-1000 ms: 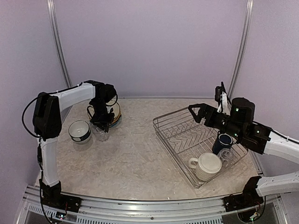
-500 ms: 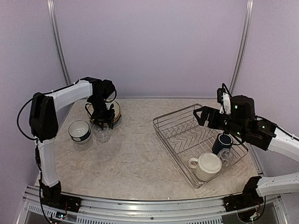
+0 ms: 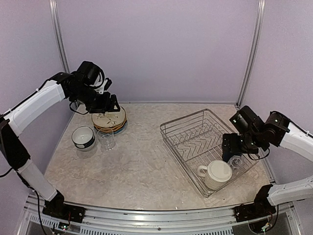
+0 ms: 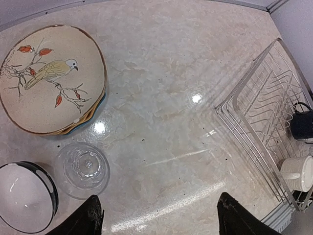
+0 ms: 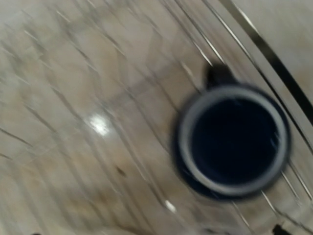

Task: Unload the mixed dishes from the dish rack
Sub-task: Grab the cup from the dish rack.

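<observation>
The dish rack (image 3: 195,128) sits at the right of the table and holds a large cream mug (image 3: 215,172), a clear glass (image 3: 238,161) and a navy mug (image 5: 234,142). My right gripper (image 3: 233,146) hangs just above the navy mug, jaws wide apart, with the mug's mouth seen from straight overhead and blurred. At the left stand a stack of plates topped by a bird-painted one (image 4: 51,78), a clear glass (image 4: 83,169) and a dark-rimmed bowl (image 4: 22,198). My left gripper (image 4: 159,220) is open and empty, high over the table beside the plates.
The purple back wall and side walls close in the table. Bare marbled tabletop (image 3: 142,161) lies between the plates and the rack. The rack's far half holds only zigzag wires (image 3: 195,142).
My left gripper opened, let go of the clear glass beside the bowl, and rose up and back. My right arm swung down over the navy mug.
</observation>
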`<state>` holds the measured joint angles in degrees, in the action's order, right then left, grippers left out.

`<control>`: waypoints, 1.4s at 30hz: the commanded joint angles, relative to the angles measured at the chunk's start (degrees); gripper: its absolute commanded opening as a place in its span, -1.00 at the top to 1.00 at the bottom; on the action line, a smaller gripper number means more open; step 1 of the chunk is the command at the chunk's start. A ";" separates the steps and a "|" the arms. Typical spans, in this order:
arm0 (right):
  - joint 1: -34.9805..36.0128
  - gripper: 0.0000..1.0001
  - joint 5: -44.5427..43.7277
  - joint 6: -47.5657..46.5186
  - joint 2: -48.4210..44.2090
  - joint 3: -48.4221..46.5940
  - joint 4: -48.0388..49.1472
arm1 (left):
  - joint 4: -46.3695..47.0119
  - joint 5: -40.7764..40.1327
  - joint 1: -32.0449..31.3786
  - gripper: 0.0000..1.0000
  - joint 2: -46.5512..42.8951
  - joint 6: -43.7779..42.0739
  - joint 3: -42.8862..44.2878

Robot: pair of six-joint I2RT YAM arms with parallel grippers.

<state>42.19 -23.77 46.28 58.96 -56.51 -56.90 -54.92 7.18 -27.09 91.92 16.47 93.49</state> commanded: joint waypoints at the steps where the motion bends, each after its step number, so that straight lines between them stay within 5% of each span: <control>1: -0.84 -1.00 -1.11 5.56 2.40 -0.05 -11.77 | 5.10 -0.11 0.02 -0.54 -2.98 -0.12 -2.16; 8: -2.95 -0.96 0.33 5.44 3.32 4.57 -9.25 | 4.01 0.92 -0.22 -0.57 -1.80 0.57 -1.18; 23: -6.34 -0.55 5.29 4.43 2.62 12.47 1.08 | 3.13 0.93 -0.77 -0.60 -0.39 1.11 -0.50; 42: -6.49 0.67 7.57 0.15 -6.07 -3.75 -11.20 | 2.95 1.59 -0.81 -0.64 0.38 1.18 -0.42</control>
<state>36.23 -17.10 48.64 54.26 -55.77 -64.71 -51.81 7.81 -27.49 91.57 17.58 92.40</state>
